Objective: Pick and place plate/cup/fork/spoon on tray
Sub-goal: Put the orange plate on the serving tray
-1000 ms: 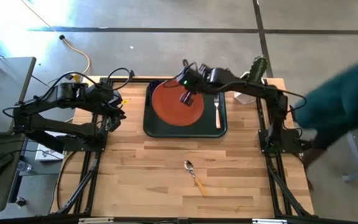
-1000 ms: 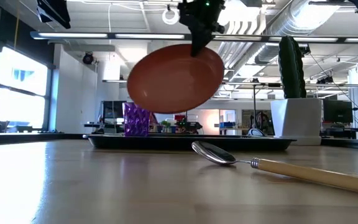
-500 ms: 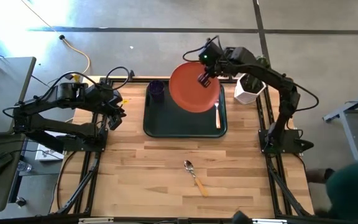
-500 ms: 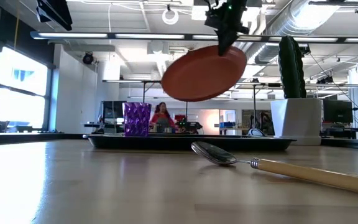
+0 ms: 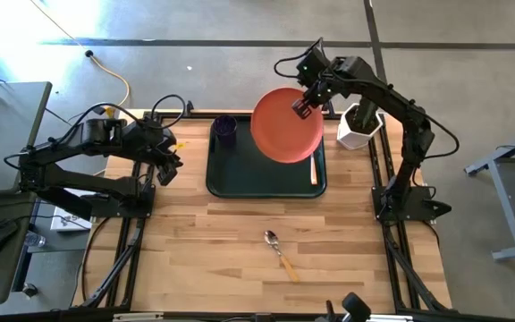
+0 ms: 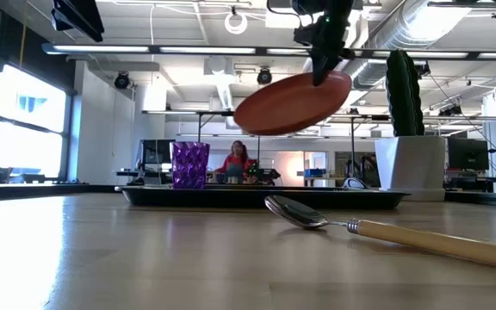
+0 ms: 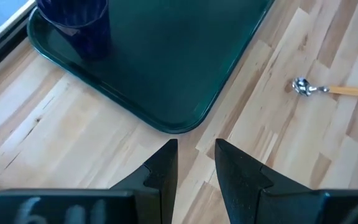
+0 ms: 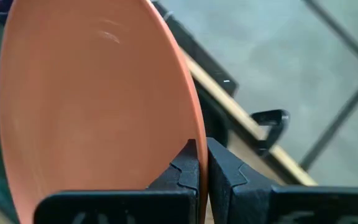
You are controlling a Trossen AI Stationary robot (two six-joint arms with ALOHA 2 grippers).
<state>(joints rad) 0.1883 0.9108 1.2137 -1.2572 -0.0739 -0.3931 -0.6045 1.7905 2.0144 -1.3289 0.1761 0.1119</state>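
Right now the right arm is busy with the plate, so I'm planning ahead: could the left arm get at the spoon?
Probably yes. The left gripper hangs empty beside the tray, and bare table lies between it and the spoon; whether its reach extends that far is uncertain.

two dark jointed arms with looping black cables, each with a matte-black, notched two-finger claw (image 7: pixel 196 168)

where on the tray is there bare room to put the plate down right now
Most of the tray floor is bare: the whole stretch between the cup in its far left corner and the fork along its right rim. The right tool holds the plate tilted in the air above the tray's far right part. It is tightest beside the fork.
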